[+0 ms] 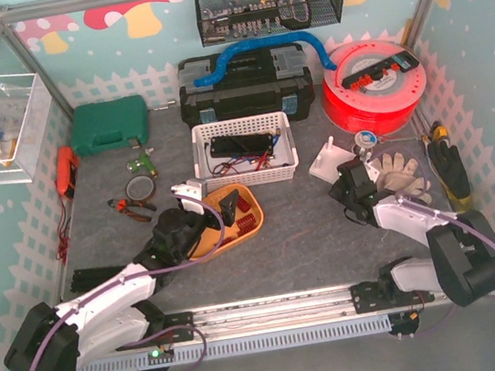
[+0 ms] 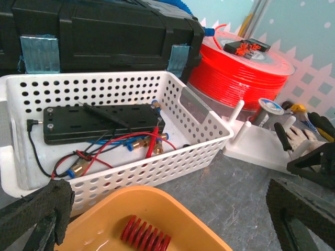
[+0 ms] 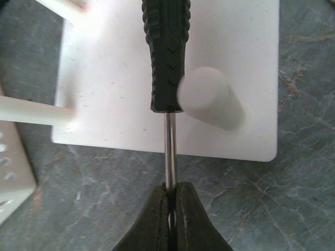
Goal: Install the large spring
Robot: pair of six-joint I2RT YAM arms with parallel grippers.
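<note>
The large spring (image 2: 146, 235), a red coil, lies in the orange tray (image 2: 180, 212) (image 1: 222, 198), with more red springs (image 1: 248, 217) beside it. My left gripper (image 2: 167, 214) (image 1: 207, 211) hangs open over that tray, its black fingers (image 2: 39, 212) wide apart and holding nothing. My right gripper (image 3: 171, 209) (image 1: 350, 180) is shut on the steel shaft of a black-handled screwdriver (image 3: 166, 52). The handle reaches over the white peg base (image 3: 115, 78) (image 1: 327, 161) and lies against a thick white peg (image 3: 209, 99). A thinner peg (image 3: 31, 112) stands at the base's left.
A white perforated basket (image 1: 202, 159) (image 2: 199, 112) with a black box and wires stands behind the tray. Behind it are a black toolbox (image 1: 244, 94) and a red spool (image 1: 372, 87). Gloves (image 1: 397, 169) lie right of the right gripper, pliers (image 1: 131, 206) and a green case (image 1: 108, 127) on the left.
</note>
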